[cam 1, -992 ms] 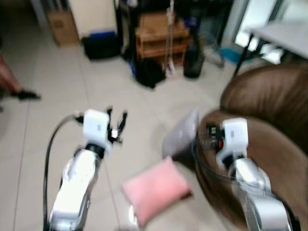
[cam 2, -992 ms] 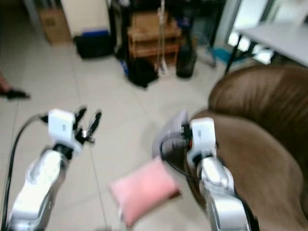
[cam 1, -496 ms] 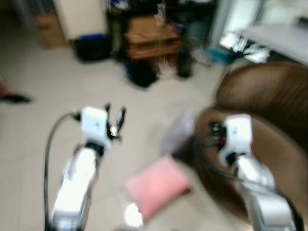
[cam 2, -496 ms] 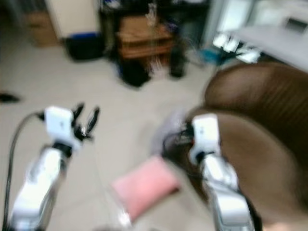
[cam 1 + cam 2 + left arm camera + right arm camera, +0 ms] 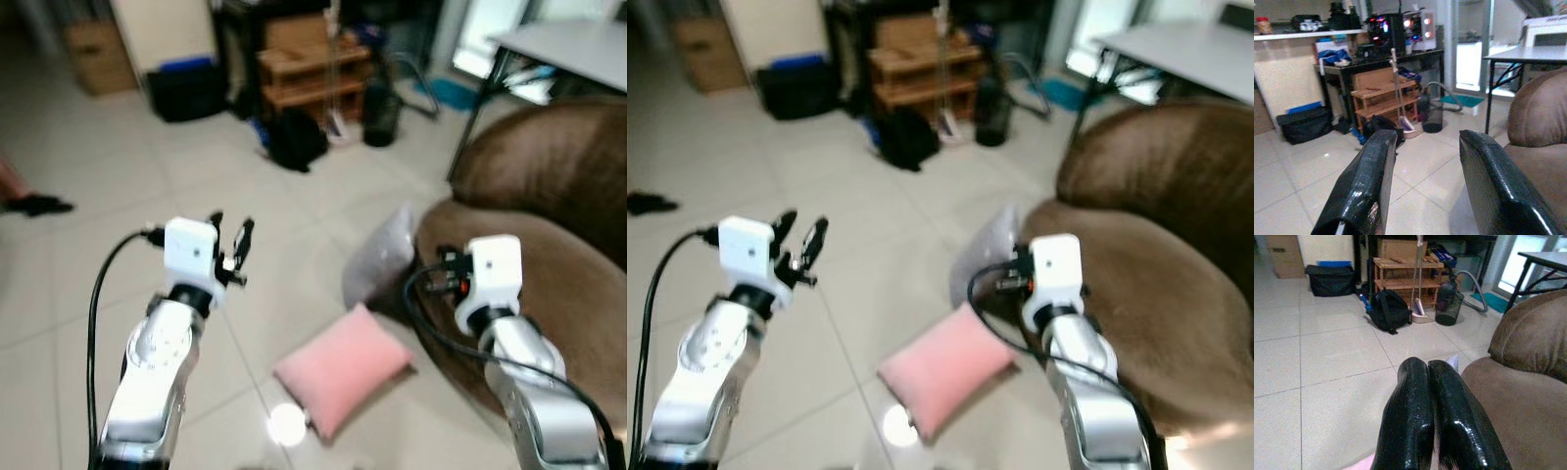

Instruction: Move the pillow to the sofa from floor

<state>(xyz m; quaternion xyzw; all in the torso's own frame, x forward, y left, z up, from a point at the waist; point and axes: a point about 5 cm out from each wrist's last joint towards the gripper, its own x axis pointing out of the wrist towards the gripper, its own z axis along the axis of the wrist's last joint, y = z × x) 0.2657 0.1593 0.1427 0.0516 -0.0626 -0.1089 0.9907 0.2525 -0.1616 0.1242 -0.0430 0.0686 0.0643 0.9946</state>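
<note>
A pink pillow [image 5: 341,367] lies flat on the tiled floor between my two arms, just left of the brown sofa [image 5: 549,245]. My left gripper [image 5: 231,243] is raised above the floor to the pillow's upper left, its two black fingers [image 5: 1361,191] spread open and holding nothing. My right gripper [image 5: 1431,396] is held over the sofa's front edge to the pillow's right, its fingers pressed together with nothing between them. A grey plastic-wrapped cushion [image 5: 380,257] leans against the sofa's front, just beyond the pink pillow.
A black backpack [image 5: 297,144] lies on the floor ahead. Behind it stand a wooden shelf [image 5: 313,73], a broom, a dark bin [image 5: 382,116] and a black bag [image 5: 188,93]. A table [image 5: 549,44] stands at the right rear. A dark shoe [image 5: 34,206] lies at far left.
The whole picture has shifted and sharpened as the camera moved; the pillow now sits a little further right in view. Both arms have moved a little.
</note>
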